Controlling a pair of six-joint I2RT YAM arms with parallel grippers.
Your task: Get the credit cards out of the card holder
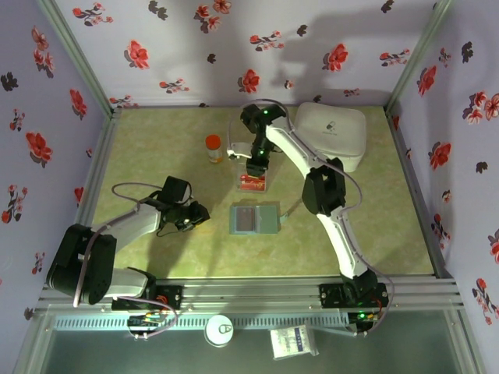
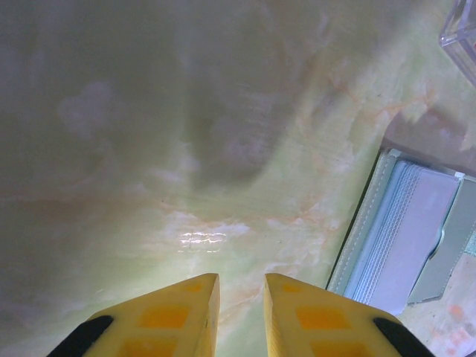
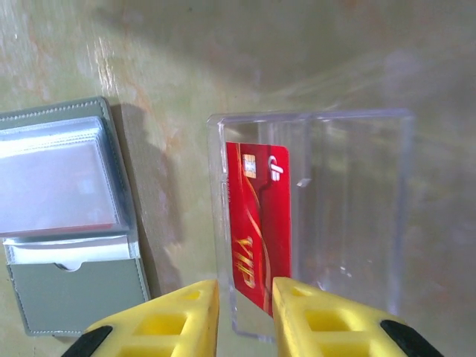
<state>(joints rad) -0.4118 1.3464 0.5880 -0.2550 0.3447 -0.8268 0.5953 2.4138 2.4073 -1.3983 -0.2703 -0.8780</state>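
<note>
Both arms' jaws stand slightly parted, empty, above a green marbled table (image 1: 156,148) between flowered walls (image 1: 234,54).

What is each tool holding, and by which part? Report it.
Nothing is held: left tool gapes over the table; right tool stands open above the red card lying in the clear tray.

Dim overhead light, small glare patch on table (image 2: 201,239)

Grey-blue card holder (image 1: 254,217) open flat; red credit card (image 3: 259,230) inside clear tray (image 3: 349,223).
</note>
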